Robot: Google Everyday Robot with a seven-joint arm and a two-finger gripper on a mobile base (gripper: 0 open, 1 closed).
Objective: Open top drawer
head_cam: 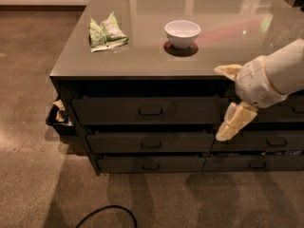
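Floor (pixel 33 175): brown, mottled. A dark cable (pixel 107 213) loops along the bottom edge, L of centre.

Cabinet front, L stack, 3 dark drawers. Bottom drawer (pixel 190 164) and mid drawer (pixel 118 141) are shallow, each w/ a small bar pull. The top drawer (pixel 109 109) is the tallest front, under the counter edge. Its pull (pixel 151 112) sits at centre. The front looks flush w/ the stack, a dark open gap showing above it.

Gripper (pixel 222 103) is at the R end of the top drawer, about where the two stacks meet, well R of the pull. Fingers spread wide: lower finger (pixel 235 122) points down-left over the drawer fronts, upper finger (pixel 229 70) is up at counter-edge level. Nothing is held between them. Can't tell if either touches the cabinet. The white arm (pixel 280 75) enters from the R.

R stack (pixel 266 141): more dark drawers, partly behind the arm.

A small black bin (pixel 56 120) w/ scraps sits on the floor at the cabinet's L end.

Counter (pixel 142 56): grey, glossy. A white bowl (pixel 182 32) stands upright on a dark coaster (pixel 180 50) near centre. A crumpled green-white bag (pixel 107 32) lies to the L of the bowl, apart from it.
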